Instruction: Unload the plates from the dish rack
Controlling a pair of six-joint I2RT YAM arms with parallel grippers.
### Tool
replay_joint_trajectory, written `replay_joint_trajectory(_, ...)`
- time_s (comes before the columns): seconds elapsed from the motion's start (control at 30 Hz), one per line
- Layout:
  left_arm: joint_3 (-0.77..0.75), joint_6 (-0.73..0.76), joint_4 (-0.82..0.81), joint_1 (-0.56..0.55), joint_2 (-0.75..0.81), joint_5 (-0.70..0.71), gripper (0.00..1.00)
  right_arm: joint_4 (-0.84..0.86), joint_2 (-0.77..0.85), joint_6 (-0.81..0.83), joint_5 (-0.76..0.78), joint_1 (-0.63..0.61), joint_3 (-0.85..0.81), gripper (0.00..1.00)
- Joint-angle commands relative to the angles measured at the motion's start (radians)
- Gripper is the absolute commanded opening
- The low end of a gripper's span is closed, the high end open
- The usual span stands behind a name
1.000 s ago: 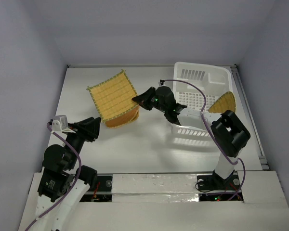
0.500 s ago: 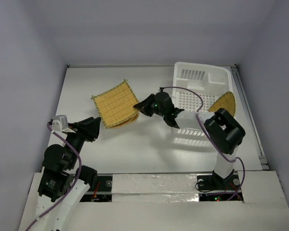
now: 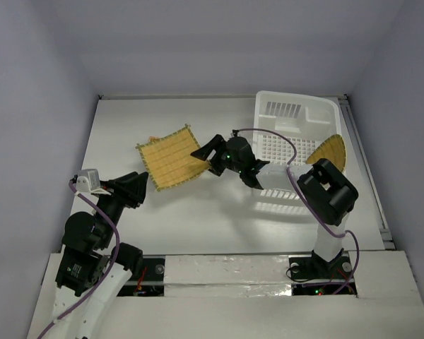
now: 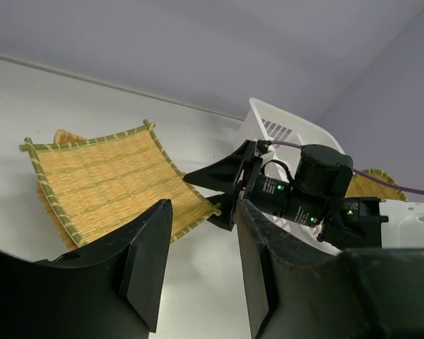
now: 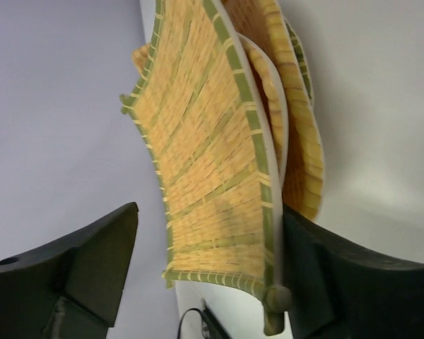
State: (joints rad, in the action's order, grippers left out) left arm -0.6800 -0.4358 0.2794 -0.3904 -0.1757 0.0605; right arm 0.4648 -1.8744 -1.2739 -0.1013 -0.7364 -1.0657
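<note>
**Right pincer [image 3: 202, 159] spread at the square plate's edge**

Right pincer: fingers wide apart at the 3 o'clock edge of the large square plate [image 3: 171, 157], nothing clamped. In the wrist view the plate's rim runs close along one finger. I cannot tell whether they touch.

Large square plate: out of the dish rack [image 3: 286, 109], on the counter [image 3: 198, 219] at 9 o'clock from the rack. It is topmost on a pile of tan-orange plates and sits slightly tilted, not flat. A round plate [image 5: 304, 127] shows underneath it, and a sliver of orange pokes out past the pile's 11 o'clock corner.

Leaning plate [image 3: 327, 150]: in the rack, propped against the 3 o'clock wall with its curved edge above the rim.

Left pincer [image 3: 141, 188]: fingers apart, holding nothing. It sits at 7 o'clock from the pile, pointed towards it, near but not touching.
</note>
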Motion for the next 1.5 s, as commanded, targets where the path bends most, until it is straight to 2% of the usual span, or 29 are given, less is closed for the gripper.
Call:
replay_joint_trajectory(0.0, -0.001, -0.003, -0.045, 0.004, 0.001, -0.011, 0.39, -0.014, 0.009, 0.062, 0.014, -0.014, -0.045, 0.81)
replay_joint_trajectory(0.03, -0.001, -0.003, -0.046, 0.004, 0.002, -0.011, 0.39, -0.061, 0.009, 0.076, 0.018, -0.014, -0.053, 0.87)
replay_joint_trajectory(0.13, -0.001, -0.003, -0.046, 0.004, 0.005, -0.011, 0.39, -0.185, 0.02, 0.142, 0.081, -0.037, -0.094, 0.94)
replay_joint_trajectory(0.27, -0.001, -0.003, -0.046, 0.004, 0.01, -0.011, 0.39, -0.34, 0.02, 0.247, 0.159, -0.055, -0.164, 1.0)
replay_joint_trajectory(0.43, -0.001, -0.001, -0.045, 0.004, 0.016, -0.01, 0.39, -0.516, 0.009, 0.307, 0.316, -0.089, -0.237, 1.0)
replay_joint_trajectory(0.53, -0.001, -0.003, -0.043, 0.004, 0.021, -0.01, 0.39, -0.569, 0.032, 0.32, 0.394, -0.098, -0.234, 1.0)
replay_joint_trajectory(0.77, 0.0, -0.001, -0.048, 0.004, 0.025, -0.013, 0.39, -0.583, 0.13, 0.311, 0.469, -0.107, -0.155, 1.0)
replay_joint_trajectory(1.13, 0.002, 0.002, -0.051, 0.004, 0.031, -0.021, 0.39, -0.682, 0.385, 0.338, 0.546, -0.15, -0.082, 1.0)
replay_joint_trajectory(1.17, 0.002, 0.0, -0.051, 0.004, 0.033, -0.021, 0.39, -0.69, 0.449, 0.337, 0.56, -0.15, -0.048, 0.96)
replay_joint_trajectory(1.23, 0.002, 0.0, -0.049, 0.004, 0.036, -0.021, 0.39, -0.751, 0.527, 0.337, 0.645, -0.15, -0.019, 0.78)
replay_joint_trajectory(1.27, 0.002, 0.0, -0.052, 0.004, 0.036, -0.022, 0.39, -0.788, 0.613, 0.34, 0.691, -0.15, -0.008, 0.38)
replay_joint_trajectory(1.3, 0.002, 0.0, -0.051, 0.004, 0.038, -0.024, 0.39, -0.837, 0.654, 0.346, 0.747, -0.15, -0.014, 0.16)
replay_joint_trajectory(1.33, 0.002, 0.002, -0.052, 0.004, 0.039, -0.025, 0.39, -0.948, 0.693, 0.35, 0.858, -0.141, -0.025, 0.03)
replay_joint_trajectory(1.37, 0.003, 0.003, -0.054, 0.004, 0.041, -0.031, 0.39, -1.003, 0.728, 0.366, 0.903, -0.129, -0.039, 0.0)
replay_joint_trajectory(1.43, 0.005, 0.005, -0.059, 0.004, 0.045, -0.04, 0.39, -1.172, 0.838, 0.372, 1.016, -0.06, -0.091, 0.0)
replay_joint_trajectory(1.47, 0.005, 0.005, -0.062, 0.004, 0.047, -0.044, 0.39, -1.215, 0.839, 0.381, 1.046, -0.028, -0.091, 0.0)
